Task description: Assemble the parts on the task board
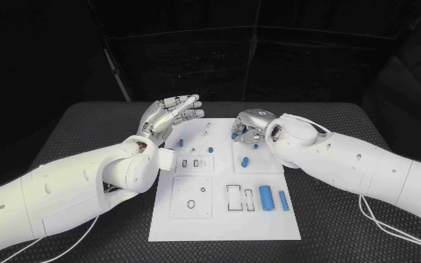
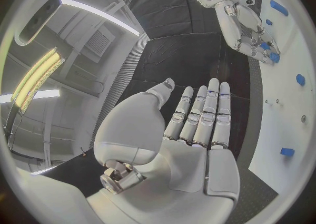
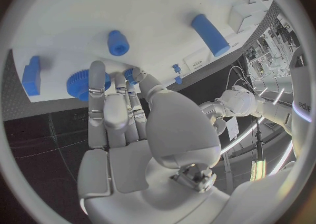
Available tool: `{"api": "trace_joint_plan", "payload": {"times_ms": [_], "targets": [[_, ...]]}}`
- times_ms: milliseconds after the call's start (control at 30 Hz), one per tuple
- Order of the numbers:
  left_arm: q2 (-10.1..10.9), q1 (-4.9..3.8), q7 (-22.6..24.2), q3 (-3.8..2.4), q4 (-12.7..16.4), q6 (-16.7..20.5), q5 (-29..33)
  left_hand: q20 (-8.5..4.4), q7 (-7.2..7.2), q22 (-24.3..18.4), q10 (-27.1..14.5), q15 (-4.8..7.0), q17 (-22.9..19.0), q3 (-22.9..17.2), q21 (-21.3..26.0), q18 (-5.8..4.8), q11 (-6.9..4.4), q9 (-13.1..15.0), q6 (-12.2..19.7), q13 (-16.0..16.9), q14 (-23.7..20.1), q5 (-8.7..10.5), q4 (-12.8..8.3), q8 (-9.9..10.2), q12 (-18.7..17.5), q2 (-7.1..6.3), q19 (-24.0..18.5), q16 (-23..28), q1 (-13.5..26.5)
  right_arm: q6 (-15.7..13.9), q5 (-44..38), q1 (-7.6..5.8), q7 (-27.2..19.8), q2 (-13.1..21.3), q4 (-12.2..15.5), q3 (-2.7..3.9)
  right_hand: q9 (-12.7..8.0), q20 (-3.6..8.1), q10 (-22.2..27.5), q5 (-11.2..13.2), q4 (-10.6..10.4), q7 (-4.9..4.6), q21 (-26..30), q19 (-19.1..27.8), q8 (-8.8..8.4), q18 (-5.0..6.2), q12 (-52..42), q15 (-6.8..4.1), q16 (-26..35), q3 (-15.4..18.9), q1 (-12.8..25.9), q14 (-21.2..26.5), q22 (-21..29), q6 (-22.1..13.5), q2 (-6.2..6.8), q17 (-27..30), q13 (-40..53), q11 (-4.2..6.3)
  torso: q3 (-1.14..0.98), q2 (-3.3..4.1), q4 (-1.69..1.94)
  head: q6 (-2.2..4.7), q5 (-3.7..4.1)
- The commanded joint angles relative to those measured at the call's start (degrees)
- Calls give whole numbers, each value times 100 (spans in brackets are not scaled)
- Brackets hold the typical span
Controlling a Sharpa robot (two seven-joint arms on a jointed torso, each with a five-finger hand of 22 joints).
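A: Where is the right robot hand (image 1: 252,126)?

B: Over the far right part of the white rectangular task board (image 1: 224,229), which lies mid-counter. Its fingers curl over a blue toothed gear (image 3: 80,83), probably to lift it; whether they grip it yet, I cannot tell.

A: And the left robot hand (image 1: 172,114)?

B: Raised beside the board's far left corner, fingers straight, holding nothing, likely waiting. Two blue cylinders (image 1: 266,198) lie toward the board's near right.
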State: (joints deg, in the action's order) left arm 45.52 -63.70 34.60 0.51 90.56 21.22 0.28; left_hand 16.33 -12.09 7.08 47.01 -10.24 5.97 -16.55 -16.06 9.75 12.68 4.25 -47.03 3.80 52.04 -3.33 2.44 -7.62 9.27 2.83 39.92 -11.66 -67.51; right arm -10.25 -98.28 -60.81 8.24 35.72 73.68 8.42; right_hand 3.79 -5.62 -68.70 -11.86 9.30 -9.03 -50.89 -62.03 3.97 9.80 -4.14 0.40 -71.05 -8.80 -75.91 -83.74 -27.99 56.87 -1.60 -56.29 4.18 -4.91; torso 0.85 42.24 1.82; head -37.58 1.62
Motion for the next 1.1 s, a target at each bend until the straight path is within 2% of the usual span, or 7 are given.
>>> {"api": "trace_joint_plan", "payload": {"times_ms": [33, 267, 400, 633, 767, 867, 1100], "targets": [[-3, -6, 22, -5, 6, -162, 0, 8, -340, 0, 38, -6, -7, -17, -21, 49, 10, -7, -44, -7, 43, -15, -7, -32, 12, 59, 40, -32, -6, 34, -44, -25, -39, -33, -32, 4, 7, 6, -49, 36, -13, -3, -22, 32, 18, 74, -34, -28, -39, -40, 60, -170, -13, 57, -1, -22, 5, 5, 4, 15, -2, -10, 9], [-3, -6, 3, -5, 4, -163, 0, 7, -343, -1, 44, -4, -7, -17, -23, 50, 9, -9, -50, -7, 50, -14, -8, -32, 13, 56, 44, -32, -4, 93, -44, -46, -41, -117, -117, 3, 5, 5, -83, 64, -68, 0, -50, 42, 13, 74, -38, -29, -72, -75, 99, -164, -27, 74, 24, -44, 8, 11, 5, 22, 0, -33, 4], [2, -6, -6, -5, 1, -161, 0, 7, -345, -1, 47, -3, -8, -17, -24, 51, 10, -9, -54, -7, 53, -14, -9, -31, 13, 54, 46, -32, -4, 58, -38, -50, -62, -132, -127, 3, 22, 11, -176, 68, -111, 5, -83, 48, 63, 77, -70, -44, -133, -146, 93, -166, -44, 205, 24, -111, 27, 30, 6, 25, -3, -47, -2], [17, -6, -22, -5, -3, -152, 0, 7, -346, -2, 50, -2, -8, -18, -25, 51, 10, -10, -56, -7, 56, -14, -11, -31, 13, 53, 48, -32, -6, -553, 55, -52, -171, -136, -113, 3, 61, 58, -387, 204, -132, 97, -175, 52, 211, 81, -137, -116, -271, -477, -89, -181, -92, 583, -93, -268, 71, 116, 7, 27, -8, -52, -16], [29, -6, -33, -5, -4, -137, 0, 7, -351, -2, 52, -2, -9, -22, -26, 52, 11, -12, -59, -8, 60, -15, -15, -29, 12, 53, 51, -32, -10, -942, 156, -54, -234, -146, -94, 4, 57, 85, -470, 206, -172, 129, -238, 67, 235, 78, -142, -139, -350, -669, -96, -188, -128, 687, -42, -359, 86, 144, 12, 32, -3, -43, -21], [41, -7, -33, -5, -9, -132, 0, 7, -352, -2, 52, -2, -9, -23, -27, 52, 12, -13, -59, -8, 60, -15, -17, -29, 12, 53, 52, -31, -11, -1109, 208, -78, -239, -183, -105, 4, 55, 88, -486, 216, -197, 134, -256, 71, 238, 77, -140, -143, -373, -712, -77, -191, -137, 708, -16, -384, 88, 152, 11, 37, 1, -35, -39], [65, -8, -31, -5, -17, -128, 0, 7, -355, -3, 53, -2, -11, -27, -28, 53, 14, -15, -61, -9, 63, -16, -23, -26, 10, 53, 55, -30, -17, -1307, 253, -170, -164, -354, -229, 4, 45, 90, -514, 307, -303, 145, -292, 82, 228, 74, -122, -147, -396, -804, 11, -185, -155, 733, 63, -387, 90, 159, 19, 48, 5, -16, -49]]}}
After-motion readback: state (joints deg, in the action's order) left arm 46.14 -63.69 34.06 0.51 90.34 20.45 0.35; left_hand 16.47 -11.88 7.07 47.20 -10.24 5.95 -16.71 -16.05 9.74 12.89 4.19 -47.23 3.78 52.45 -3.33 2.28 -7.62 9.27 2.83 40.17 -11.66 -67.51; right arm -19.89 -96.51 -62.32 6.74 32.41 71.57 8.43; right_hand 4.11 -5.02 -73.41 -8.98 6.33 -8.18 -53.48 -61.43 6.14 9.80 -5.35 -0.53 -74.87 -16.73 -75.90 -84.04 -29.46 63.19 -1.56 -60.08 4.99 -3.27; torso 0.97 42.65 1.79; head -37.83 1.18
